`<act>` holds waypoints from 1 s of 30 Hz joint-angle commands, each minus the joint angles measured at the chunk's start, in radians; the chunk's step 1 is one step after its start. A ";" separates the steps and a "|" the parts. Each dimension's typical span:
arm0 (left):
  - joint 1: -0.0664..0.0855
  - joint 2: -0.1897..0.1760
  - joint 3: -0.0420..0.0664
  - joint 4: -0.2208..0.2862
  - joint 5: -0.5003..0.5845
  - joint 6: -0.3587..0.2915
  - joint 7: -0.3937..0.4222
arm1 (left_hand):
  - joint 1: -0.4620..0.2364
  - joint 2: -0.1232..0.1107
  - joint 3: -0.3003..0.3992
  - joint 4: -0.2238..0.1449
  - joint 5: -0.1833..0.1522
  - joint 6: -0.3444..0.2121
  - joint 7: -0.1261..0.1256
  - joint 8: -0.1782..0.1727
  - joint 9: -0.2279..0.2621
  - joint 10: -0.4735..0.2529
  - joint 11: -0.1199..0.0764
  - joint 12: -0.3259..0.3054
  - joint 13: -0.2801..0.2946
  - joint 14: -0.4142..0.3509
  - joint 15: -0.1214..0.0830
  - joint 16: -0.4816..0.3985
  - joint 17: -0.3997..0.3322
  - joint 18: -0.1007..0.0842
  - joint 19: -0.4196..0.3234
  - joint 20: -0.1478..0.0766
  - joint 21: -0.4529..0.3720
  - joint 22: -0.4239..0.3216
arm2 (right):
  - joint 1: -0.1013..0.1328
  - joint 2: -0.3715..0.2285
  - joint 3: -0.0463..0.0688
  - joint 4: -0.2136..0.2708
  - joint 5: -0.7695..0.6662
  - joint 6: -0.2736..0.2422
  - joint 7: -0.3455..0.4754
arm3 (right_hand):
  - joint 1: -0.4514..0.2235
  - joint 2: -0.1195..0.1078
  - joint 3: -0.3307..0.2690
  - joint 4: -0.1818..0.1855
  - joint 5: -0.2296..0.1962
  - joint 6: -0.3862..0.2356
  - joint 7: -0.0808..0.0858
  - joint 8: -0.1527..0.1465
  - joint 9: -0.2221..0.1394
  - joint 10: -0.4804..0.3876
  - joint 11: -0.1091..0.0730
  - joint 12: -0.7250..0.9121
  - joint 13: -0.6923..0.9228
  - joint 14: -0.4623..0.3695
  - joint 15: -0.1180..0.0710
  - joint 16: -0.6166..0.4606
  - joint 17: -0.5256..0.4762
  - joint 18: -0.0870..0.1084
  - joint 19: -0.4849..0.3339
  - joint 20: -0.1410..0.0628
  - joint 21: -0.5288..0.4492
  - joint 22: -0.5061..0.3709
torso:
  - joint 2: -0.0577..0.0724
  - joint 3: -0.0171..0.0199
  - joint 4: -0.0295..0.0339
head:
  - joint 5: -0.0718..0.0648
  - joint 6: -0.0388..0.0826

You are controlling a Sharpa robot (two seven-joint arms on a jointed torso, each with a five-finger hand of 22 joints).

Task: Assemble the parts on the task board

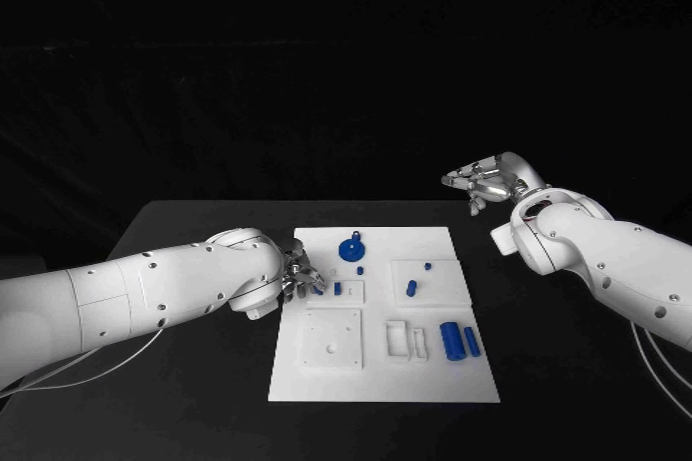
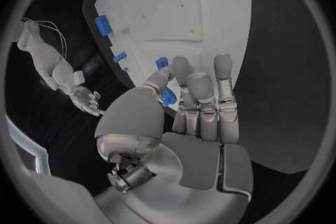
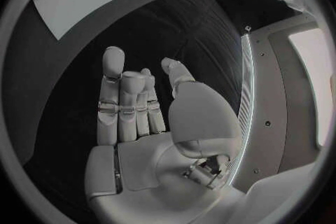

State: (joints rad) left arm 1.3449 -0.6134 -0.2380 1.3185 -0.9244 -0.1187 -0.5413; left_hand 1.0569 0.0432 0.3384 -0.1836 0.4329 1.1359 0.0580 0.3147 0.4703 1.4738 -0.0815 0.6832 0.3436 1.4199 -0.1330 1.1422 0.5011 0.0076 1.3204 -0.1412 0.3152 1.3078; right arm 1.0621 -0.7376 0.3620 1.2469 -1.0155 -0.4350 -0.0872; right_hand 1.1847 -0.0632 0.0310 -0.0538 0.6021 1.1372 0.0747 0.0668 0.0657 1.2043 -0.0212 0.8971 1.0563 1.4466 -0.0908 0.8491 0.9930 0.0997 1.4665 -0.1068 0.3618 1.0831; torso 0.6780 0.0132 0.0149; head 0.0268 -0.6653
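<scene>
We judge the job barely begun: loose blue parts (image 1: 459,340) lie scattered over the white board (image 1: 378,383) in the middle of the counter (image 1: 188,231). The left hand (image 1: 299,277) pinches one small blue piece (image 2: 165,97) at the board's edge; the right hand (image 1: 489,182) hovers spread, holding nothing, well clear. We cannot make out that piece's shape.

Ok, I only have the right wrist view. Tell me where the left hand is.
Observer: The left hand is at the left edge of the task board, fingers over the board.
Operator: Say if it holds anything.
Observer: In the left wrist view, a small blue part sits between thumb and fingers; I cannot tell whether it is gripped.
Operator: Report the board's near right area.
Observer: Two blue cylinders lie side by side there.
</scene>
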 commanded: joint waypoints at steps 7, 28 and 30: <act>-0.006 0.000 -0.004 -0.006 -0.015 0.045 -0.015 | 0.014 0.012 0.015 -0.011 0.002 0.099 -0.091 0.003 0.132 0.040 -0.009 -0.005 0.002 0.004 0.002 -0.004 0.001 0.011 -0.006 0.004 0.004 0.018 | -0.001 -0.001 0.000 0.001 -0.001 0.012 0.008 | -0.005 -0.006 0.005 -0.001 0.001 -0.003 0.002 -0.004 -0.001 -0.002 0.002 0.002 0.000 -0.001 0.007 -0.002 0.000 0.015 0.037 0.005 0.005 0.000 | 0.000 -0.0003 0.0003 | 0.001 -0.001; -0.006 0.005 -0.004 -0.013 -0.017 0.073 -0.017 | 0.014 0.010 0.014 -0.011 0.001 0.098 -0.090 0.001 0.134 0.040 -0.008 -0.006 0.004 0.003 0.002 -0.006 0.001 0.010 -0.007 0.004 0.004 0.018 | -0.001 0.000 0.000 0.000 -0.001 0.012 0.008 | -0.005 -0.006 0.005 -0.001 0.001 -0.003 0.002 -0.004 -0.001 -0.002 0.002 0.002 0.000 -0.001 0.007 -0.002 0.000 0.015 0.037 0.005 0.005 0.000 | 0.000 -0.0004 -0.0005 | 0.000 -0.002; -0.006 0.008 -0.004 -0.014 -0.017 0.076 -0.016 | 0.015 0.007 0.012 -0.011 -0.001 0.099 -0.090 0.000 0.133 0.040 -0.008 -0.006 0.005 0.003 0.002 -0.006 0.001 0.010 -0.008 0.005 0.004 0.018 | -0.001 0.000 0.000 0.001 -0.001 0.012 0.009 | -0.005 -0.006 0.005 -0.001 0.001 -0.003 0.002 -0.004 -0.001 -0.002 0.002 0.002 0.000 -0.001 0.007 -0.002 0.000 0.015 0.037 0.005 0.005 0.000 | 0.000 0.0001 -0.0010 | 0.000 -0.002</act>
State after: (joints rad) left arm 1.3459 -0.6087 -0.2368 1.3056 -0.9374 -0.0888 -0.5408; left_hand 1.0569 0.0432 0.3369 -0.1851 0.4286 1.1376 0.0597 0.3127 0.5744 1.4737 -0.0815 0.6830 0.3467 1.4187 -0.1315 1.1422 0.5009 0.0076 1.3168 -0.1377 0.3151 1.3075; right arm 1.0618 -0.7384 0.3621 1.2462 -1.0151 -0.4346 -0.0871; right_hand 1.1847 -0.0632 0.0309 -0.0538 0.6013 1.1372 0.0747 0.0668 0.0657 1.2043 -0.0212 0.8971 1.0563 1.4466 -0.0908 0.8491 0.9930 0.0997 1.4666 -0.1068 0.3618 1.0833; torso 0.6781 0.0129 0.0145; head 0.0267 -0.6675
